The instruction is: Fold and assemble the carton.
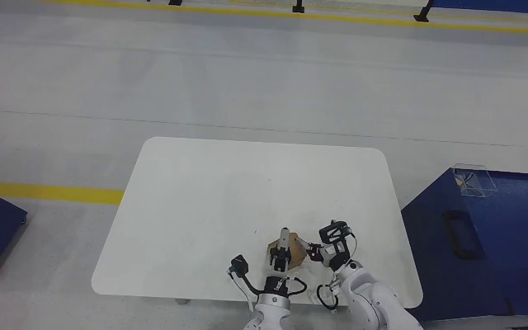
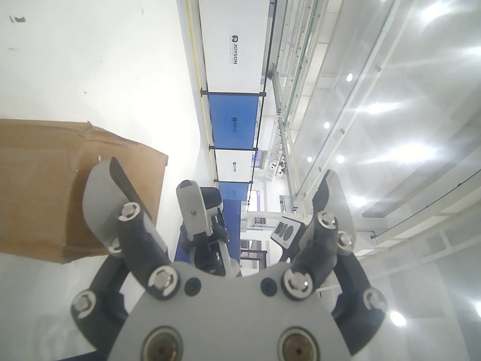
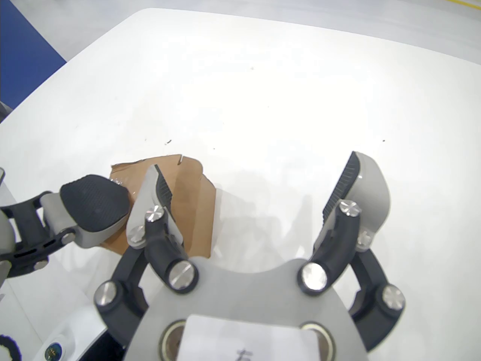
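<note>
Wide white worktop [image 1: 247, 190] beneath both hands. Brown carton [image 3: 188, 197] lying on it, creased, just beside one finger of the right hand [image 3: 255, 163] and under a finger of the left hand [image 2: 217, 169]; contact there impossible to tell. Right hand open, fingers spread wide, holding nothing. Left hand likewise open and empty.

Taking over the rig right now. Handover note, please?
Left end effector: open, nothing gripped; one finger is at the carton, contact unclear.
Right end effector: open, empty, just beside the carton.
Carton: on the white table, near the robot-side edge, between both arms.
Done: no finished box visible.
Left: fold flaps, assemble.
</note>
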Tool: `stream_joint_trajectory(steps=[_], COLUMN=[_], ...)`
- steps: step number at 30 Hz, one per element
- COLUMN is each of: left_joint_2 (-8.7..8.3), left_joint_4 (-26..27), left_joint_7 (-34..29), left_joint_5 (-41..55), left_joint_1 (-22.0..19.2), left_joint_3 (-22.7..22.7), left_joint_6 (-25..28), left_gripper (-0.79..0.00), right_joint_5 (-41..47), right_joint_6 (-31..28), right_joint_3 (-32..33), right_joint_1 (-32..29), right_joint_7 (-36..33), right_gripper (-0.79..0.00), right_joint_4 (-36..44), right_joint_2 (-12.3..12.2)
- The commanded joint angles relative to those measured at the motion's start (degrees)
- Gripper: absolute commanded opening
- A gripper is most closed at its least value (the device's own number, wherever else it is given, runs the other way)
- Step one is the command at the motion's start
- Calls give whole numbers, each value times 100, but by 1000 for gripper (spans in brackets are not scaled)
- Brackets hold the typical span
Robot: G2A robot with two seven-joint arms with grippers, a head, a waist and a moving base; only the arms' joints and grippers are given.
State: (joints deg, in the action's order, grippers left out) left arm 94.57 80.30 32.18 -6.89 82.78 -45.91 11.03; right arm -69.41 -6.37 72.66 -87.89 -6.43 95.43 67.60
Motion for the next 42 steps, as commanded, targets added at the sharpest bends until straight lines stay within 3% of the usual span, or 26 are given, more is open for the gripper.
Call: stream_joint_trajectory(steps=[1,6,11,15,25,27,32,36,39,42], left_joint_2=[0,-34,-164,-342,-342,-365,-548,-668,-752,-782], left_joint_4=[14,239,940,1533,1533,1665,2565,3171,3012,2697], left_joint_7=[9,87,2,-1221,-1221,-1537,-2719,-3982,-4799,-5206], left_joint_5=[-2,-264,-642,-642,-642,-670,-1481,-1445,-1949,-2069], left_joint_1=[9,94,386,646,646,604,675,717,524,328], left_joint_3=[-21,-52,-188,-372,-372,-426,-942,-1489,-1598,-1595], left_joint_6=[14,179,21,-778,-778,-936,-2184,-3412,-4058,-4165], left_gripper=[0,0,0,0,0,0,0,0,0,0], right_joint_5=[-151,-233,-272,-279,-336,-347,-369,-371,-370,-364], right_joint_6=[49,127,123,88,71,69,45,29,27,23], right_joint_3=[-64,-158,-162,-144,-187,-204,-219,-214,-197,-178], right_joint_1=[31,144,175,178,250,266,289,292,291,283], right_joint_7=[-83,-217,-250,-289,-309,-308,-303,-282,-273,-263], right_gripper=[0,0,0,0,0,0,0,0,0,0], right_joint_4=[-38,-155,-169,-138,-191,-208,-228,-241,-243,-243], right_joint_2=[7,34,44,46,71,77,88,94,97,99])
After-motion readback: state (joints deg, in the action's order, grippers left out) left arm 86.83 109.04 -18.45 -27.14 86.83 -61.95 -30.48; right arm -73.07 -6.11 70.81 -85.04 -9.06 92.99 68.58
